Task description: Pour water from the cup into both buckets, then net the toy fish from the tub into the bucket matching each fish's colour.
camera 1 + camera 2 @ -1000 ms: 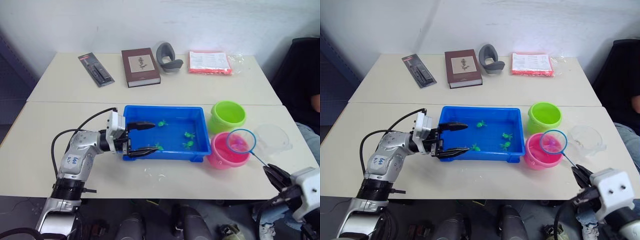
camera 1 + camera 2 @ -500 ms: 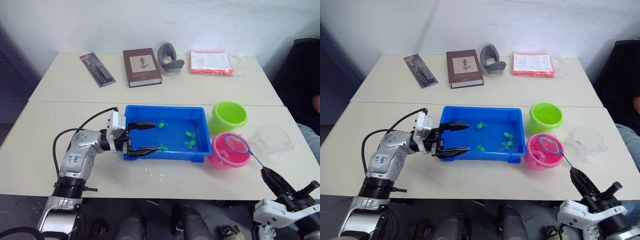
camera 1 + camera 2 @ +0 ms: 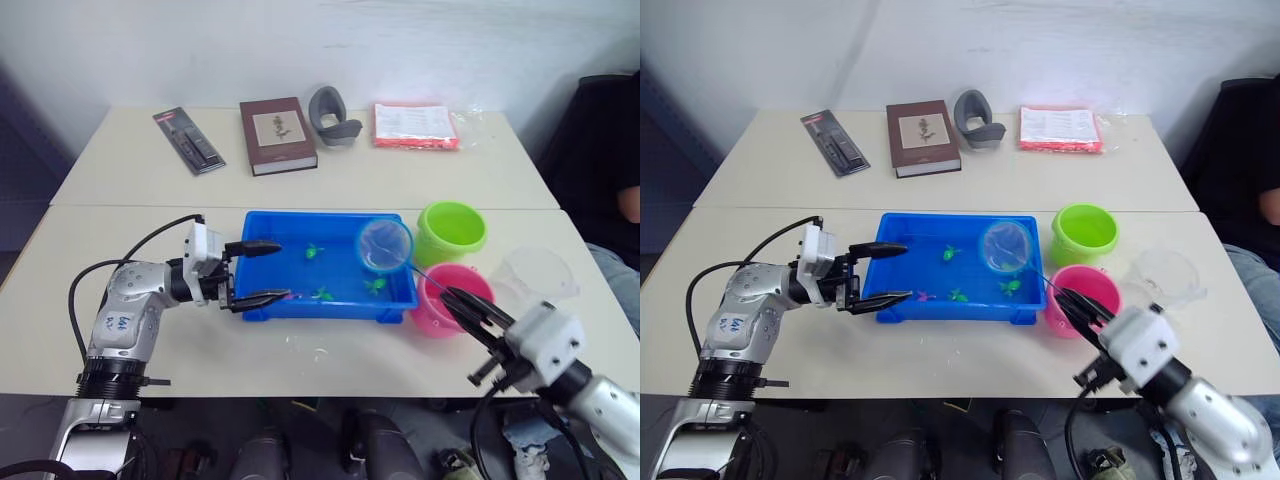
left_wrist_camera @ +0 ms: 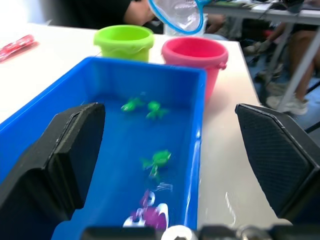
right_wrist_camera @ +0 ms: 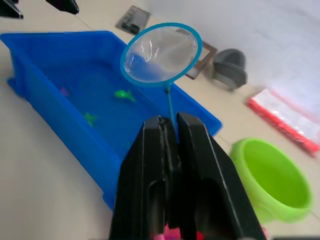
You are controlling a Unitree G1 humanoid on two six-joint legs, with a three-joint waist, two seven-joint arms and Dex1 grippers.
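Observation:
The blue tub (image 3: pixel 262 305) holds three green toy fish (image 3: pixel 322 294) and a magenta one (image 4: pixel 147 214) in shallow water. My left gripper (image 3: pixel 284 269) is open, above the tub's left end. The right gripper (image 3: pixel 452 296) is shut on the thin handle of the net (image 3: pixel 385 245), and the blue hoop hangs tilted above the tub's right part with no fish visible in it (image 5: pixel 162 52). The lime green bucket (image 3: pixel 452 232) and pink bucket (image 3: pixel 455 290) stand right of the tub. The clear cup (image 3: pixel 540 275) sits upright beyond them.
On the far table lie a black package (image 3: pixel 190 141), a brown book (image 3: pixel 277 134), a grey curved object (image 3: pixel 332 115) and a red packet (image 3: pixel 416 125). A person sits at the right edge (image 3: pixel 625 200). Water drops (image 3: pixel 318 352) lie in front of the tub.
My right arm has swung the net left, from above the pink bucket to over the tub's right part. The left gripper has drawn back a little toward the tub's left end.

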